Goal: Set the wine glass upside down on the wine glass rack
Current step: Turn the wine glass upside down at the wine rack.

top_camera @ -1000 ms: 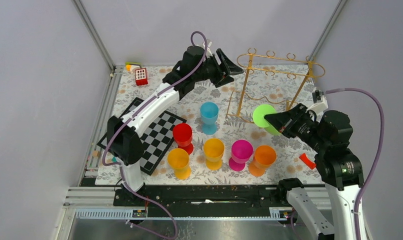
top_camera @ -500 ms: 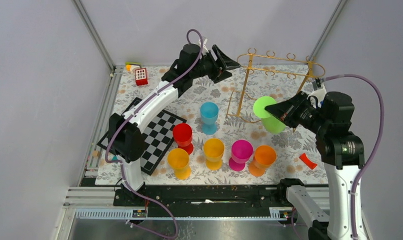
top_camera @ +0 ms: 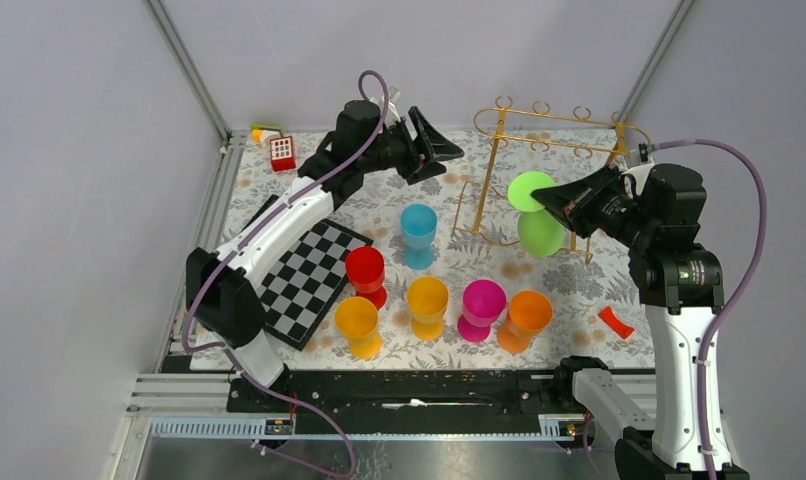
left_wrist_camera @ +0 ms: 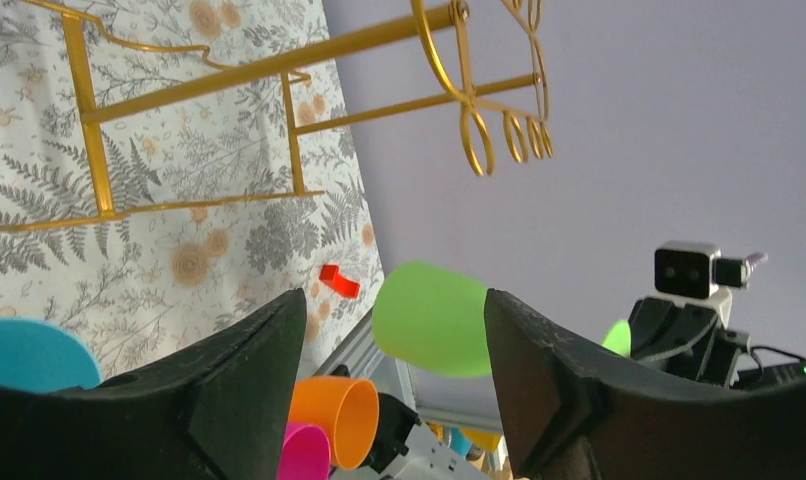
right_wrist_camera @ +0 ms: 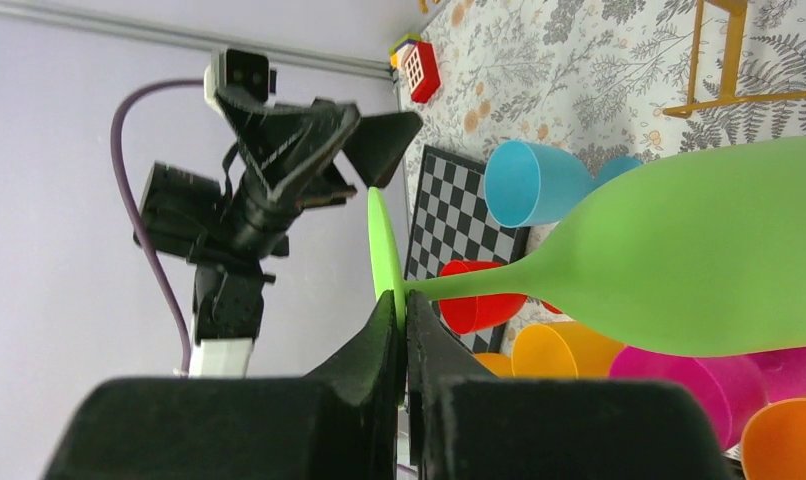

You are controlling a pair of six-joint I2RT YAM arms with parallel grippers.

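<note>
Toward the tabletop's right edge, the right gripper (top_camera: 556,200) pinches the green wine glass (top_camera: 541,232) by its foot, bowl hanging down beside the wine glass rack (top_camera: 490,170). Best to slide the stem squarely between the rails. Farther back, the left gripper (top_camera: 445,158) hovers spread and empty.

Glass (right_wrist_camera: 699,260): bowl cut by right edge, right wrist view.
Rack (left_wrist_camera: 279,63): top and left cut off, left wrist view.
Yellow-green item (top_camera: 262,131) far left of rack: too small to identify.
</note>
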